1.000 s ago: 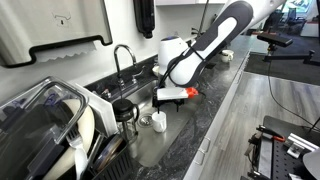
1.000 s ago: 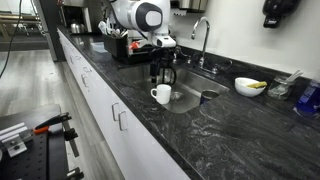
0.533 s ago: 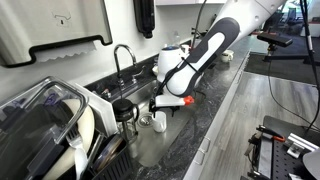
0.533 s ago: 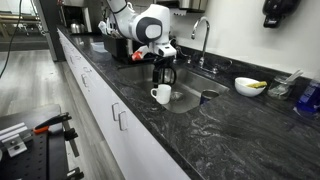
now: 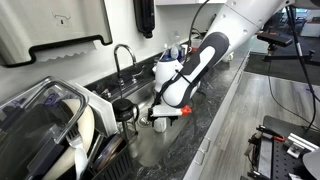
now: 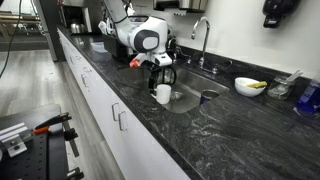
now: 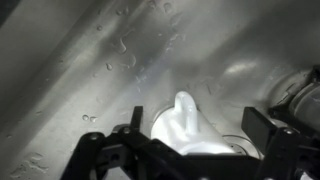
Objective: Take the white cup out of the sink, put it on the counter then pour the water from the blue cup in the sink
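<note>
The white cup (image 7: 183, 128) stands upright in the sink (image 6: 192, 101), its handle toward the wrist camera. It also shows in both exterior views (image 5: 158, 123) (image 6: 163, 94). My gripper (image 7: 200, 132) is open, low in the sink, with one finger on each side of the cup and a gap on both sides. It shows in both exterior views just above the cup (image 5: 160, 113) (image 6: 160, 70). A blue bottle (image 6: 307, 96) stands on the dark stone counter (image 6: 230, 132) at the right edge, partly cut off.
A clear jar with a black lid (image 5: 125, 114) stands close beside the white cup. The chrome faucet (image 5: 122, 56) rises behind the sink. A dish rack (image 5: 50, 130) fills one end of the counter. A white bowl (image 6: 248, 86) sits past the sink.
The arm has come down and toward the white cup. The open gripper, which was above the sink, now has its fingers around the cup.
</note>
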You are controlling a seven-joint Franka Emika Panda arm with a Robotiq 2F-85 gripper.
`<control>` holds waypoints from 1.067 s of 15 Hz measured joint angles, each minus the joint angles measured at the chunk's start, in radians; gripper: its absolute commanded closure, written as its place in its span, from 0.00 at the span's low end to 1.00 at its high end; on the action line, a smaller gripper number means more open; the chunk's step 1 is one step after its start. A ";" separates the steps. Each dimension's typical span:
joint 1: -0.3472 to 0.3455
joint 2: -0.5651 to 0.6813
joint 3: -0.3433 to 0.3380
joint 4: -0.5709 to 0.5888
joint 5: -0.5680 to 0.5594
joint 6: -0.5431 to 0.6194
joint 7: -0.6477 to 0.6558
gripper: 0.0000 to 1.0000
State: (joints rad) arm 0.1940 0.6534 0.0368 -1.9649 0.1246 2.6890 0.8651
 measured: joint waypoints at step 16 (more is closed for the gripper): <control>0.086 0.067 -0.107 0.059 -0.001 0.057 0.063 0.97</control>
State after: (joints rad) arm 0.2797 0.7200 -0.0702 -1.9063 0.1236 2.7460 0.9280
